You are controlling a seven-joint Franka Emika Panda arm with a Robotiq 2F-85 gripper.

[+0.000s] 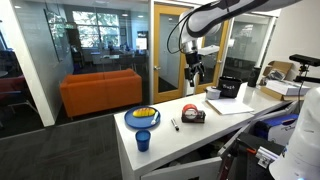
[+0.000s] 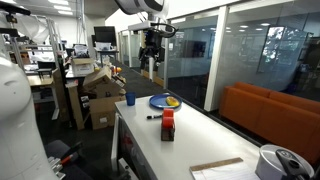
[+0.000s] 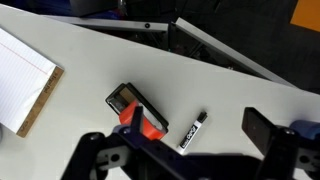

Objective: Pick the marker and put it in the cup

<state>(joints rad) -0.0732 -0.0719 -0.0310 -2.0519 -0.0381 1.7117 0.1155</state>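
Observation:
The black marker lies flat on the white table, next to a red-and-black tape-measure-like object. The marker also shows in both exterior views. The small blue cup stands upright near the table's end, beside the blue plate. The cup is partly in the wrist view, at its right edge. My gripper hangs high above the table, open and empty. In the wrist view its fingers frame the marker far below.
A notepad lies on the table, with a black box behind it. The red-and-black object sits between marker and notepad. The table edge runs close beyond the marker. An orange sofa stands behind.

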